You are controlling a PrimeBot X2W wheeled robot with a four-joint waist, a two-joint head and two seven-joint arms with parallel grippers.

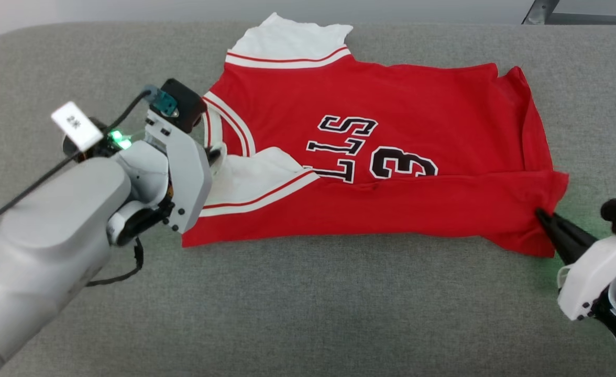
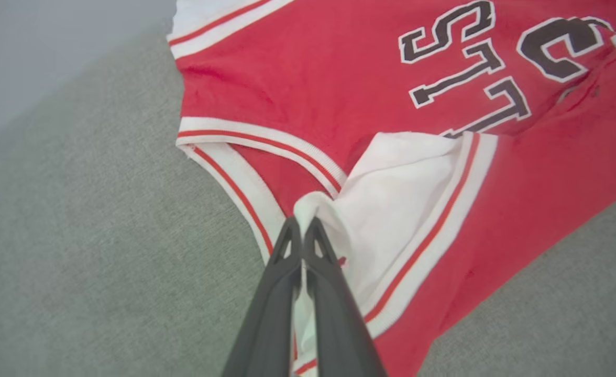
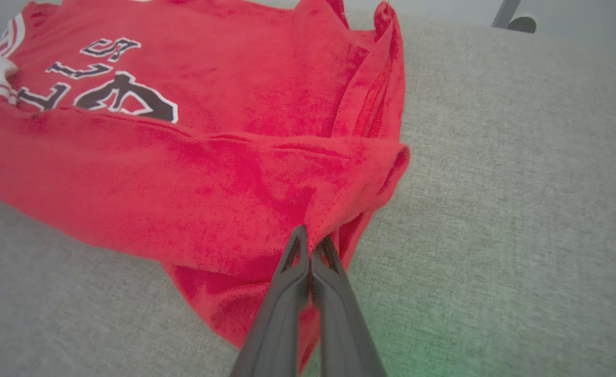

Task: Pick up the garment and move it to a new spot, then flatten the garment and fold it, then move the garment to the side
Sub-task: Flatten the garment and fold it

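On the grey cushion (image 1: 308, 303), the garment (image 1: 418, 104) is laid lengthwise from 9 to 3 o'clock, its white sleeve pinched at 9 by the closed left pincer (image 2: 301, 225) and its red hem corner at 4 by the closed right pincer (image 3: 312, 241).

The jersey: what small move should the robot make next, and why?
Probably draw both pinched ends slightly farther across the jersey. The left gripper is shut on its white sleeve, the right gripper on the hem corner, and the folded flap covers only part of the lettering.
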